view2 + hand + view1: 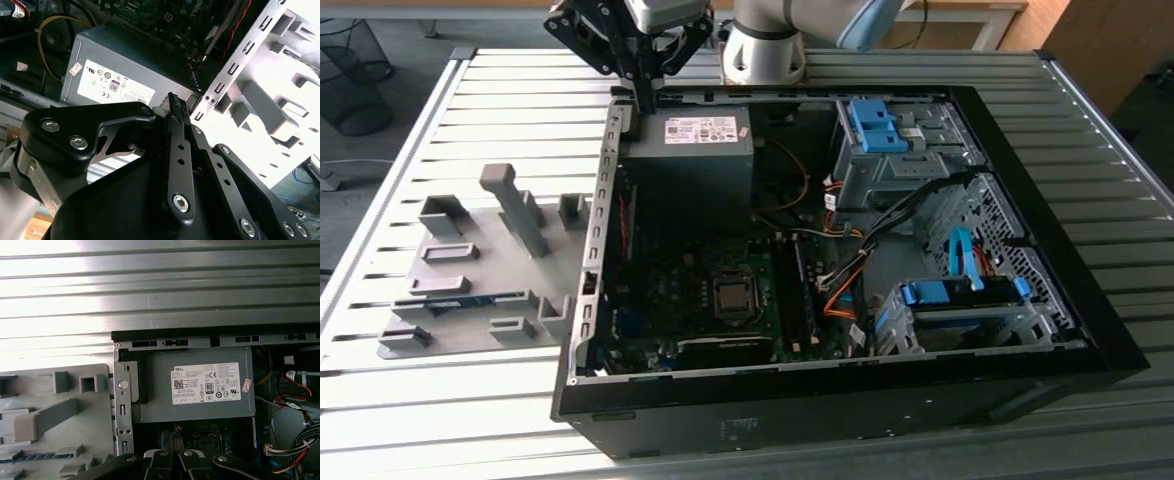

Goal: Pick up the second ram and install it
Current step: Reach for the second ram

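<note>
While the gripper (644,103) hangs over the far-left corner of the open computer case (854,412), its fingers are pressed together with nothing between them; the second wrist view shows the two tips (176,107) meeting just above the power supply (120,70). The second ram (470,298) is not yet picked up. It lies flat as a thin blue strip in the grey holder tray (494,268), on the exterior view's left, outside the case and well apart from the gripper. In the first wrist view the same blue strip (35,456) sits low in a slot of the tray, beside the case's perforated metal edge (123,405). The tray's upright grey blocks (507,195) stand farther back than the ram. Inside the case, the grey power supply box with its white label (687,160) takes the far-left part, the motherboard with a square CPU socket (734,295) lies nearer, and blue drive brackets (874,125) sit on the right. Case and tray both rest on a slatted metal table (454,400).
</note>
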Action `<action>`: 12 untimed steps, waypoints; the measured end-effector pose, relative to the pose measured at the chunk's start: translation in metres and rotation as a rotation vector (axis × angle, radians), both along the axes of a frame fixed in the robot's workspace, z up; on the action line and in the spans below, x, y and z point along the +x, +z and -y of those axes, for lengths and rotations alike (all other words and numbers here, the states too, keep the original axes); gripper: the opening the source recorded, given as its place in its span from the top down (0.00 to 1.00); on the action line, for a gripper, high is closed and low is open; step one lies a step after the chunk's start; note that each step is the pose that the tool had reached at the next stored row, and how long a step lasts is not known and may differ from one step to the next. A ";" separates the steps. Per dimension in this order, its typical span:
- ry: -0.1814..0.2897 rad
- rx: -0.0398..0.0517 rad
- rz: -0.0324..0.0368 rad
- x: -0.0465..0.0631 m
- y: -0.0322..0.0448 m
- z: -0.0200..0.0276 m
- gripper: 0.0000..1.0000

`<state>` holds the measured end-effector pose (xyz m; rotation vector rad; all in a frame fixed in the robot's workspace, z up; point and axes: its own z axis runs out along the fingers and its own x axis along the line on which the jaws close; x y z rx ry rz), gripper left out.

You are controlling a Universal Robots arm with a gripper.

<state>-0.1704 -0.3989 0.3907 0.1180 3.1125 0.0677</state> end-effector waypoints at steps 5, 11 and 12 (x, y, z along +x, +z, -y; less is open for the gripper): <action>0.000 0.0000 0.0000 -0.001 -0.0002 0.0000 0.90; 0.000 0.0000 0.0000 -0.003 -0.0004 0.0000 0.90; 0.000 0.0000 0.0000 -0.003 -0.0004 0.0000 0.90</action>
